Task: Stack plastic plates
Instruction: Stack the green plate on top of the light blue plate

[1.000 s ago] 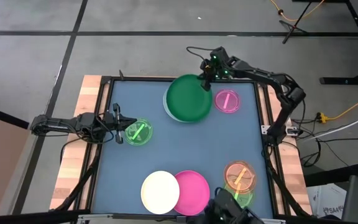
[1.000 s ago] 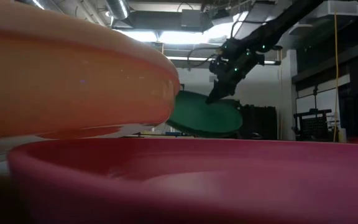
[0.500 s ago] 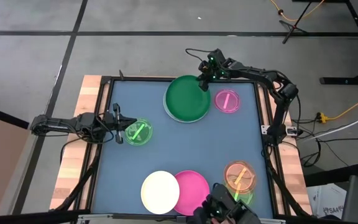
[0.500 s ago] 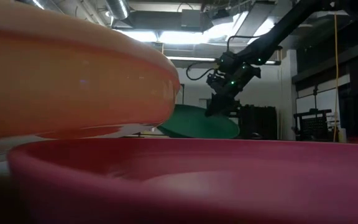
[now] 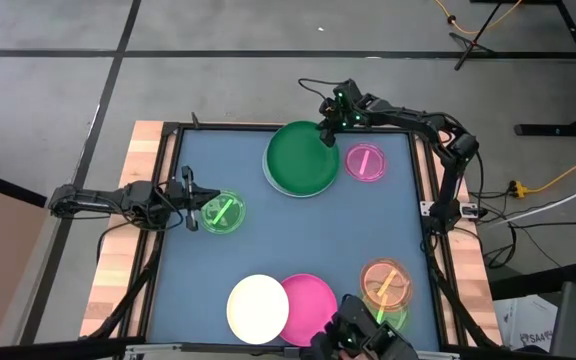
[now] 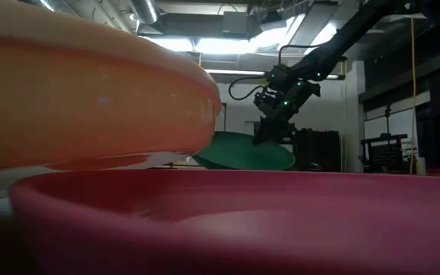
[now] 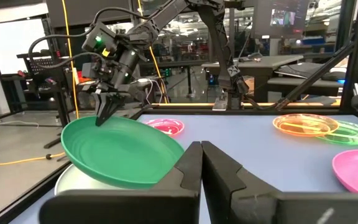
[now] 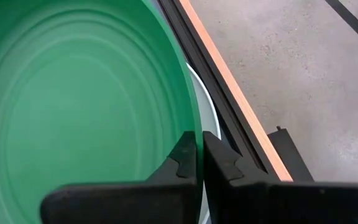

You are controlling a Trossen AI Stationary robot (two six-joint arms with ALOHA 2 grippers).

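High view: you've got a blue-grey table [image 5: 288, 240] w/ black frame and wood side strips, on grey concrete floor w/ dark tape lines; yellow cable at the floor's right edge. Right gripper [image 5: 325, 133] is at the far rim of the green plate [image 5: 301, 158], fingers pinched on that rim; green plate sits over a pale plate [image 5: 267, 168], only a sliver showing. Small pink plate [image 5: 366, 162] just beside it. Left gripper [image 5: 190, 203] rests at the table's left, next to the small green plate [image 5: 221, 212]; cream plate [image 5: 258, 309] and hot pink plate [image 5: 311, 308] touch at the near edge; orange plate [image 5: 385, 283] overlaps another green one [image 5: 392, 315] near right.

Low view: orange and hot pink rims fill the foreground, blurred; beyond, green plate tilted, far edge up in the right gripper; room behind is dim, ceiling lights and ducts, racks at right.

Left wrist view: left fingers [image 7: 185, 171] closed together, holding nothing; green plate tilted on the pale one; lab behind w/ desks, monitors, glass partition.

Right wrist view: fingers [image 8: 185, 158] clamped on green rim; pale plate under it, then black frame, wood strip, concrete floor.
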